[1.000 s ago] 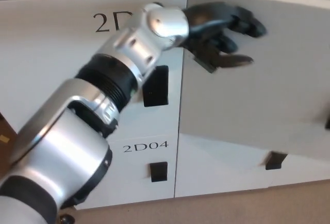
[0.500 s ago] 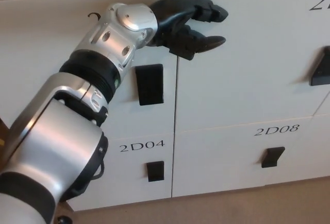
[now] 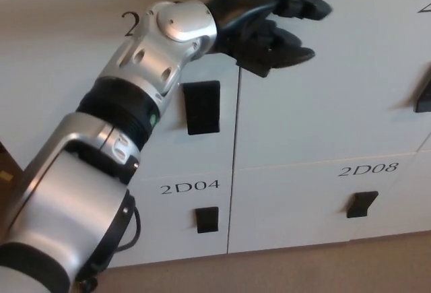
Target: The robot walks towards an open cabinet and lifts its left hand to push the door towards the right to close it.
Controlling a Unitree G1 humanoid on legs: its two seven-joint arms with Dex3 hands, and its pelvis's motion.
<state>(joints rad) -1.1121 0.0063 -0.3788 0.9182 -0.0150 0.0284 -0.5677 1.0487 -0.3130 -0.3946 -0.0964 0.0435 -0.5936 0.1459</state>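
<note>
A white cabinet door (image 3: 330, 84) fills the upper right and lies flush with the doors around it, its seam running straight down at the left edge. My left hand (image 3: 269, 27) is black, raised in front of the door's top left corner, open with fingers spread and pointing right, holding nothing. I cannot tell whether the fingertips touch the door. The silver and black left arm (image 3: 128, 111) reaches up from the lower left. The right hand does not show.
Door 2D04 (image 3: 175, 219) sits at lower left and door 2D08 (image 3: 323, 199) at lower right, each with a black handle. A taller black handle (image 3: 202, 108) is beside my forearm. A strip of beige floor (image 3: 303, 266) runs along the bottom.
The upper right door swung from ajar to flush with the cabinet front. My left hand followed it and has since shifted slightly right; the view also moved a little.
</note>
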